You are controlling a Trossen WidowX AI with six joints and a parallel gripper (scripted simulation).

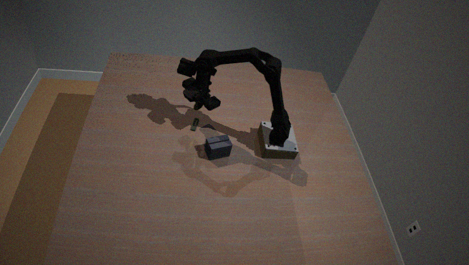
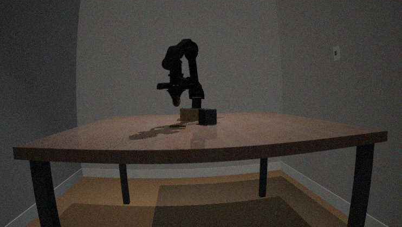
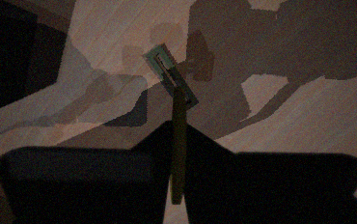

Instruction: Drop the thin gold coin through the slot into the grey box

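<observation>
My gripper (image 1: 198,102) (image 2: 176,97) is shut on the gold coin (image 2: 177,101) (image 3: 178,150), which shows as a thin upright strip between the fingers in the wrist view. The coin hangs well above the table. The dark-green holder (image 1: 194,124) (image 2: 177,125) (image 3: 156,55) lies on the table below the gripper, its groove empty, turned at an angle to the coin in the wrist view. The closed grey box (image 1: 219,150) (image 2: 207,117) stands beside the holder, toward the front right in the top view, with a slot line across its lid. The gripper is not over the box.
The arm's base block (image 1: 280,154) (image 2: 189,114) stands on the wooden table (image 1: 155,214) (image 2: 281,135), to the right of the box in the top view. Dark arm shadows and reflections lie around the holder and box. The light is dim.
</observation>
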